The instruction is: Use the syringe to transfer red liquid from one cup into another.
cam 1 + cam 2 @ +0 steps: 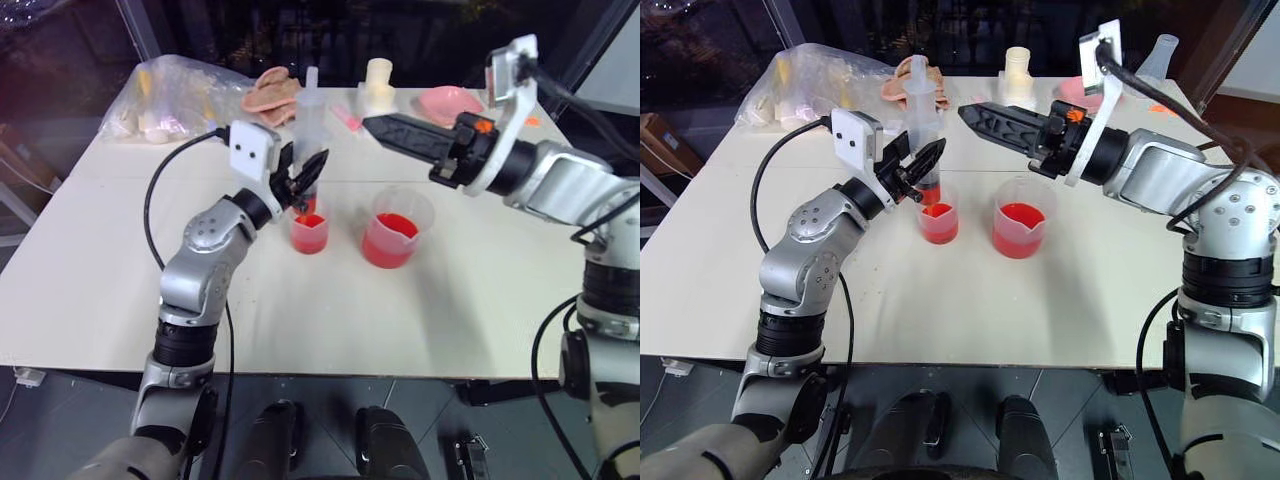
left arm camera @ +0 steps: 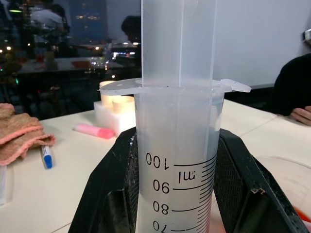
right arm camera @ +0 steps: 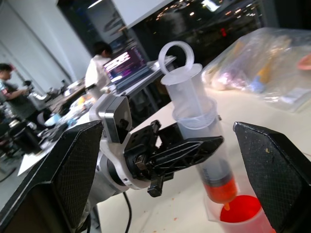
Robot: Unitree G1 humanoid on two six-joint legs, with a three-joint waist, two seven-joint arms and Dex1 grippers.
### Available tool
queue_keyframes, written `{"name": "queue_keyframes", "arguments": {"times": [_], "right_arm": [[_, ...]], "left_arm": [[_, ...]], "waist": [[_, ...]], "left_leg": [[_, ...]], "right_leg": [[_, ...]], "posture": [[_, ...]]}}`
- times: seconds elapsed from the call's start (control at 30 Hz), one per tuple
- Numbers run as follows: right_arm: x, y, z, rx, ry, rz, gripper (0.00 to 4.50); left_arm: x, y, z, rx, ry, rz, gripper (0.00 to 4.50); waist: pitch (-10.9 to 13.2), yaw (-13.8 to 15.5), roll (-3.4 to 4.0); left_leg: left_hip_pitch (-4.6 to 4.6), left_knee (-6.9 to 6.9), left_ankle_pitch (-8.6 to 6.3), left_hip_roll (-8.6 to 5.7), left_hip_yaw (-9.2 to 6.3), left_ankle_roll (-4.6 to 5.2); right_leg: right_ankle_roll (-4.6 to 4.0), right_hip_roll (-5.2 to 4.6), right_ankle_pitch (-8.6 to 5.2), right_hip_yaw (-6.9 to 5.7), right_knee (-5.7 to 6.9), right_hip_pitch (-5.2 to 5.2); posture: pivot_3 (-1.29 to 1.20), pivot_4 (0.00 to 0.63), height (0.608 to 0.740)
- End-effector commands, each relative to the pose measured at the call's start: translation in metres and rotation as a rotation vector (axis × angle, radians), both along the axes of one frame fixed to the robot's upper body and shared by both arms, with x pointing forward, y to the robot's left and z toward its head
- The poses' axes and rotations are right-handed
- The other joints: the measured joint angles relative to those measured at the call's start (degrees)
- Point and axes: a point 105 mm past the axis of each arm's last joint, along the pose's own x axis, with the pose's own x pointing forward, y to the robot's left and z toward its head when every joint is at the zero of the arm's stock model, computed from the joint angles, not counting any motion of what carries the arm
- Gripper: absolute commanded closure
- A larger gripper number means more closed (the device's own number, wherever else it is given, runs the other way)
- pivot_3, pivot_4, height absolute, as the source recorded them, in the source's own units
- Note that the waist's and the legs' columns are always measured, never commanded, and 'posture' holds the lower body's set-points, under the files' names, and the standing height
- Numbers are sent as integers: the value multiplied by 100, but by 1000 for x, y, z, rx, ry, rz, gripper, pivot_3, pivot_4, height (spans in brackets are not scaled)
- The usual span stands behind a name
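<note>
I have the syringe point(image 1: 309, 120) upright in my left gripper point(image 1: 303, 183), its fingers pinching the clear barrel just below the flange. The orange tip point(image 3: 222, 193) hangs just over the smaller beaker point(image 1: 309, 232), right above the red liquid point(image 3: 241, 208) in it; I cannot tell whether it touches the surface. The larger beaker point(image 1: 392, 228), also part full of red, stands just beside it toward my right, the two apart.

My right gripper point(image 1: 985, 122) reaches in from the right above the larger beaker, level with the upper barrel, its fingers point(image 3: 73, 165) spread wide on nothing, with the syringe between them in the wrist view but well short of contact.

Behind the cups sit a clear plastic bag point(image 1: 175, 98) at the far left corner, a pinkish cloth point(image 1: 270, 92), a pink marker point(image 2: 94, 130), a small blue pen point(image 2: 46, 157), a cream block point(image 1: 377, 88) and a pink bowl point(image 1: 447, 100). These crowd the far edge. The near half of the tabletop point(image 1: 330, 320) is bare, as is its left side. People point(image 3: 99, 65) stand at desks beyond the table.
</note>
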Motion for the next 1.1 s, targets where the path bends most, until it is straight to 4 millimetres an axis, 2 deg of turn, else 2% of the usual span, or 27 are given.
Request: {"name": "queue_keyframes", "arguments": {"times": [0.03,0.17,0.37,0.63,0.9,1.1], "right_arm": [[-5,12,11,-7,-59,35,61],[3,18,11,-15,-71,2,61],[11,27,23,-8,-122,-28,61],[6,44,41,8,-192,28,61],[24,56,32,-3,-157,2,61],[26,57,30,-3,-158,6,61]], "left_arm": [[-2,-1,10,4,-41,-35,2972],[3,1,8,0,-30,-46,2972],[9,1,4,-4,-11,-81,2972],[13,-2,7,23,-36,-103,2972],[11,-4,9,23,-45,-110,2972],[10,-4,10,23,-50,-106,2972]], "waist": [[0,-2,0],[0,-17,0],[0,-88,1],[0,-121,1],[0,-126,1],[0,-129,2]], "left_leg": [[0,0,0,0,0,0],[0,0,0,0,-1,-1],[-1,-1,2,-1,-1,-3],[-1,-5,4,0,-1,-8],[-1,-6,4,-2,-2,-8],[-3,-7,5,-2,-2,-10]], "right_leg": [[0,0,0,0,0,-1],[0,0,0,-1,2,-2],[0,0,0,-2,4,-4],[-1,2,1,-1,10,-11],[-2,1,1,-1,10,-12],[-1,1,1,-2,11,-15]], "posture": [[0,150,740],[0,150,740],[0,150,740],[0,150,740],[0,150,740],[0,150,740]]}}
